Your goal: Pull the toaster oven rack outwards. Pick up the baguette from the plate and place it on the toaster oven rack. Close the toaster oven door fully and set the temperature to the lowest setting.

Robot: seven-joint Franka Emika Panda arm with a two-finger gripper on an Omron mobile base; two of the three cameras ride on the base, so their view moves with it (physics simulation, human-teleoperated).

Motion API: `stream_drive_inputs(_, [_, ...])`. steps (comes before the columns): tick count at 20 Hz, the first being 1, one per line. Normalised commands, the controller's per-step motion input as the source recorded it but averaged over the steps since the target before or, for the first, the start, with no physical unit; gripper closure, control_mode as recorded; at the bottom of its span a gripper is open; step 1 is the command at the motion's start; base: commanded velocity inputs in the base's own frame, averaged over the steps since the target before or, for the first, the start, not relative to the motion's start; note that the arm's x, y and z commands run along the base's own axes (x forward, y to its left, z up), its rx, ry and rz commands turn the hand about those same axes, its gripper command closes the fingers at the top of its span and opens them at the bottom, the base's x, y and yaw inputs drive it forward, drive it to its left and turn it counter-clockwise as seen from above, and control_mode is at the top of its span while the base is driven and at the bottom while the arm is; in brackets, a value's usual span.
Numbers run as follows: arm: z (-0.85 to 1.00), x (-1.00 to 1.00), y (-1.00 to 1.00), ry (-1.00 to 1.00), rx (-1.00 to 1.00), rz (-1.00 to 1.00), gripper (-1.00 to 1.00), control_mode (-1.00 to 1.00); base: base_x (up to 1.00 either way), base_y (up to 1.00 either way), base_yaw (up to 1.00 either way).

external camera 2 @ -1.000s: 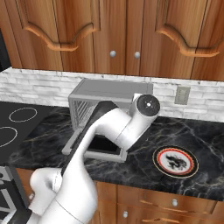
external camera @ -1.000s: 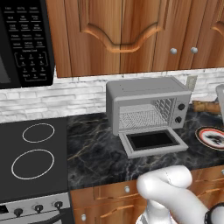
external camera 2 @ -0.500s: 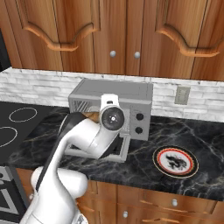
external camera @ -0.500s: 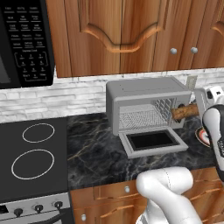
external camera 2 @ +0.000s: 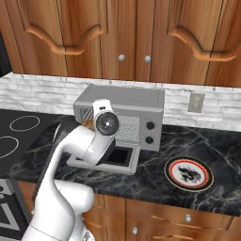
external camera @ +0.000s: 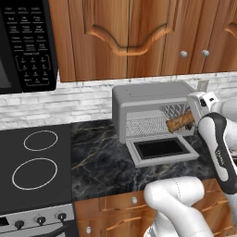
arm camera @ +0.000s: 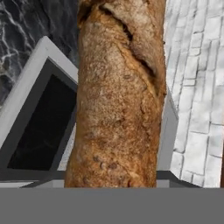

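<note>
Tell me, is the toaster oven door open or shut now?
Open: the toaster oven door lies folded down flat before the cavity.

A dark marbled counter (external camera 2: 221,160) ran across mid-frame, bearing the toaster oven (external camera 2: 136,115) at centre and the plate (external camera 2: 188,173) at lower right.

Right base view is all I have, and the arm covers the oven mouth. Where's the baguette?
Observer: In the left base view, the baguette is in the tool, in the air at the right side of the toaster oven opening.
Operator: Door?
Observer: The toaster oven door is dropped flat, fully open.
Operator: Rack?
Observer: The toaster oven rack shows bare wire left of the baguette.
</note>
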Motion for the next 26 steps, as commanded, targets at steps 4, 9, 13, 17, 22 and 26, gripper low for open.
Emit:
stream_drive_inputs(4, [0.03, 0.31, 0.13, 0.35, 0.0, 0.0, 1.0, -1.0, 0.0, 0.0, 0.0])
stream_drive_inputs(9, [0.0, 0.2, 0.07, 0.24, 0.0, 0.0, 1.0, -1.0, 0.0, 0.0, 0.0])
stream_drive_inputs(13, [-0.06, 0.21, 0.0, 0.03, 0.0, 0.0, 1.0, -1.0, 0.0, 0.0, 0.0])
stream_drive_inputs(17, [-0.16, 0.35, 0.0, 0.0, 0.0, 0.0, 1.0, -1.0, 0.0, 0.0, 0.0])
stream_drive_inputs(22, [-0.33, 0.33, 0.0, 0.02, 0.0, 0.0, 1.0, -1.0, 0.0, 0.0, 0.0])
stream_drive_inputs(26, [-0.48, 0.26, 0.05, 0.05, 0.0, 0.0, 1.0, -1.0, 0.0, 0.0, 0.0])
